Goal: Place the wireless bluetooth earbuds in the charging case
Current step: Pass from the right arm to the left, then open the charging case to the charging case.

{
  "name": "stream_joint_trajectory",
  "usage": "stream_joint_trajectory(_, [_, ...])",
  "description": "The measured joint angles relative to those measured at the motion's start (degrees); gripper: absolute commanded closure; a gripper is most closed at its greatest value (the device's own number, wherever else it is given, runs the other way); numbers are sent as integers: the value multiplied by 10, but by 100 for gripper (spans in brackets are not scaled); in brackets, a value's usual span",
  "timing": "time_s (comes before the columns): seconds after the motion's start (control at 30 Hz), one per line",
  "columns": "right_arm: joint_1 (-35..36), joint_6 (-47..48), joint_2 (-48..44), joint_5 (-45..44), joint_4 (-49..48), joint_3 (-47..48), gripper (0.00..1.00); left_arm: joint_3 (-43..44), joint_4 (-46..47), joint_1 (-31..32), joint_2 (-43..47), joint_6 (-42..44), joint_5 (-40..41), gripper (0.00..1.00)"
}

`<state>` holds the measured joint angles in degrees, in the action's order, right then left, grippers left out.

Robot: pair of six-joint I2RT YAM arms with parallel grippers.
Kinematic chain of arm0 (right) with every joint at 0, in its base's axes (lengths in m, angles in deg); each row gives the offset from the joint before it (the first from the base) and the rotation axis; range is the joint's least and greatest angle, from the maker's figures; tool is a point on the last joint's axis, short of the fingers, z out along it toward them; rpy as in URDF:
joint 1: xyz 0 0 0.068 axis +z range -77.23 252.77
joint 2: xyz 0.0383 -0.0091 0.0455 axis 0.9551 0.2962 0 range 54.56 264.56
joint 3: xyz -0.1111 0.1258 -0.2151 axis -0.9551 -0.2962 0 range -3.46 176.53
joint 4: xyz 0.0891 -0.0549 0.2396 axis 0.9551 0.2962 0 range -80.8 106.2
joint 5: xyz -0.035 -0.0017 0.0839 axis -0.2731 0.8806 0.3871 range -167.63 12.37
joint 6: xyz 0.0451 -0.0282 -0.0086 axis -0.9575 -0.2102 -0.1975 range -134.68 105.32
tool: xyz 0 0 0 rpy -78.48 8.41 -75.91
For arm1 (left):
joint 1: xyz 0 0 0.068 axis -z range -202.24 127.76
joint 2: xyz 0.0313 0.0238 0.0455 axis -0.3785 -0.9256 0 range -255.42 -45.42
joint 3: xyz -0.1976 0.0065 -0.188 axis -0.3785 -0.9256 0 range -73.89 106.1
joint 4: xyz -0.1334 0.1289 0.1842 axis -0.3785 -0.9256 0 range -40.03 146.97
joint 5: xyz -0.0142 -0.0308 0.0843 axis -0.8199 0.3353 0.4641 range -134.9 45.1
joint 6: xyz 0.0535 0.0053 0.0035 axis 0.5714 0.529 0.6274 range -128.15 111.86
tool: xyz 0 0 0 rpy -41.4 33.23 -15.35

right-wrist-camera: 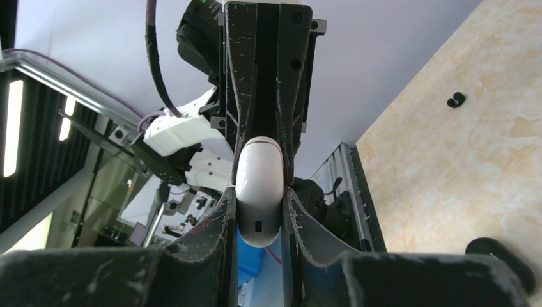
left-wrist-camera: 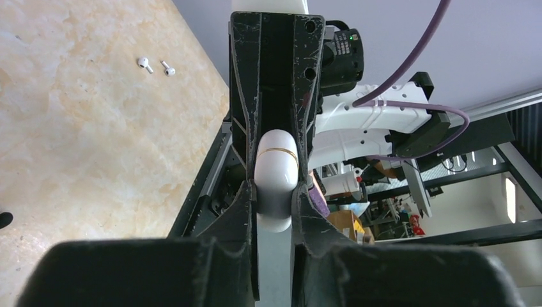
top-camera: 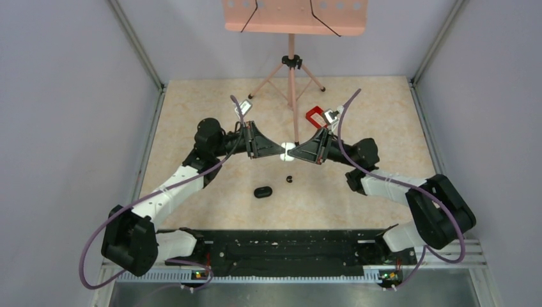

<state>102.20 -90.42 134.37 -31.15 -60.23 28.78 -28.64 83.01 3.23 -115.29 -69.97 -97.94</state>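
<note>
The black oval charging case (top-camera: 263, 191) lies on the table in front of both arms, and part of it shows at the lower right of the right wrist view (right-wrist-camera: 505, 252). A tiny black earbud (top-camera: 289, 178) (right-wrist-camera: 455, 100) lies loose just right of the case. Above them, my left gripper (top-camera: 275, 149) (left-wrist-camera: 276, 192) and right gripper (top-camera: 300, 152) (right-wrist-camera: 259, 204) meet tip to tip in mid-air. Both are shut on the same small white rounded case (top-camera: 288, 151) (left-wrist-camera: 276, 179) (right-wrist-camera: 258, 192), one from each end.
Two white stemmed earbuds (left-wrist-camera: 146, 64) (left-wrist-camera: 168, 68) lie on the table in the left wrist view. A red rectangular frame (top-camera: 314, 116) sits behind the right gripper. A pink tripod stand (top-camera: 291, 70) rises at the back. A black rail (top-camera: 281, 249) runs along the near edge.
</note>
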Motion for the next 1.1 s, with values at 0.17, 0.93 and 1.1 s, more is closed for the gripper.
stream_joint_trajectory(0.17, [-5, -57, 48, 15, -103, -5, 98, -1, 3, 0, 0, -10, -5, 100])
stream_joint_trajectory(0.93, [-22, -6, 48, 15, -10, -31, 49, -5, 12, -15, 31, -15, -15, 100])
stream_joint_trajectory(1.1, [-34, 116, -75, -30, 214, -30, 22, -3, -93, -32, 33, 41, -9, 100])
